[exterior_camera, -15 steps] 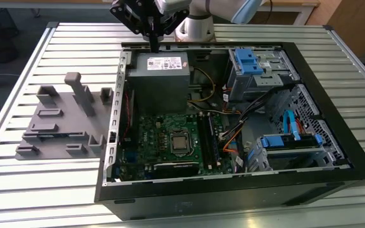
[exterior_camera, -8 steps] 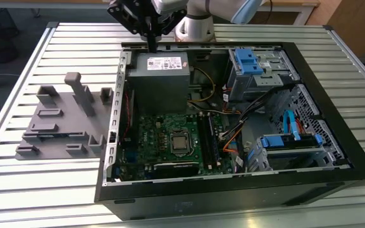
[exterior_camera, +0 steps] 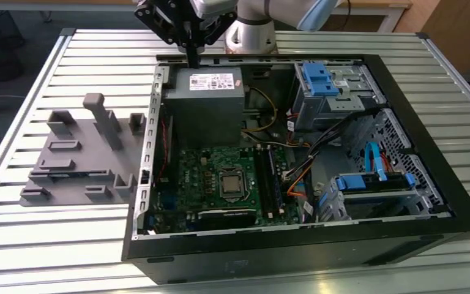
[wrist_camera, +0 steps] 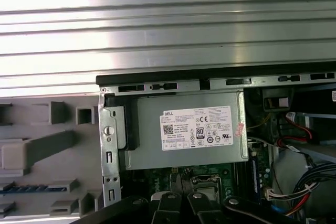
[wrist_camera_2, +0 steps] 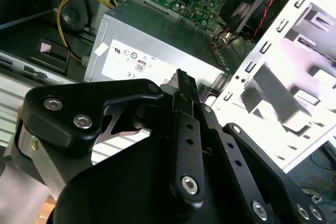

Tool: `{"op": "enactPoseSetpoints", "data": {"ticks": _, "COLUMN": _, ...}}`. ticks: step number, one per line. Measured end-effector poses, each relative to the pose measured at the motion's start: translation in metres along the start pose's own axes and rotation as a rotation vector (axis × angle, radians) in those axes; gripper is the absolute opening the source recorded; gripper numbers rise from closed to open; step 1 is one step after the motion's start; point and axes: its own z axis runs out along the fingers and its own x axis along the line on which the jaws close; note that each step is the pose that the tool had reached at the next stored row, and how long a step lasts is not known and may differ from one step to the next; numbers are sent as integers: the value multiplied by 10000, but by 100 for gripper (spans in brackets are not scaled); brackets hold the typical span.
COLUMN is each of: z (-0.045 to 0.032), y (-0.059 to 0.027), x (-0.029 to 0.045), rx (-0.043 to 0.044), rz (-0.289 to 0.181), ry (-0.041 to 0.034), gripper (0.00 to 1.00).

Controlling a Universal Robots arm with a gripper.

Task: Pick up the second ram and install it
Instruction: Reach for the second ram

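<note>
Pincer: my pincer (exterior_camera: 193,61) hung above the far end of the grey box (exterior_camera: 206,104) in the case (exterior_camera: 300,257); its fingers were pressed together and held nothing.
Ram: the ram (wrist_camera: 37,188) stood on edge in the holder (exterior_camera: 71,159) on the table (exterior_camera: 55,245), outside the case.
Gap: ram and pincer were well apart, the holder lying on the exterior view's left.

Support: silver table (exterior_camera: 71,245) of ribbed metal slats, the slats running across the exterior view. An open black computer case (exterior_camera: 300,248) lies flat on it, open side up, taking the middle and the exterior view's right. A grey moulded fixture plate (exterior_camera: 63,165) with upright posts and slots lies on the slats on the exterior view's left, close against the case's metal edge.
</note>
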Motion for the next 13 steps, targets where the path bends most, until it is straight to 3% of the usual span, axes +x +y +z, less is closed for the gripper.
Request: {"op": "enactPoseSetpoints", "data": {"ticks": 13, "z": -1, "y": -4, "x": 58, "rx": 0, "rz": -2, "ry": 0, "gripper": 11}}
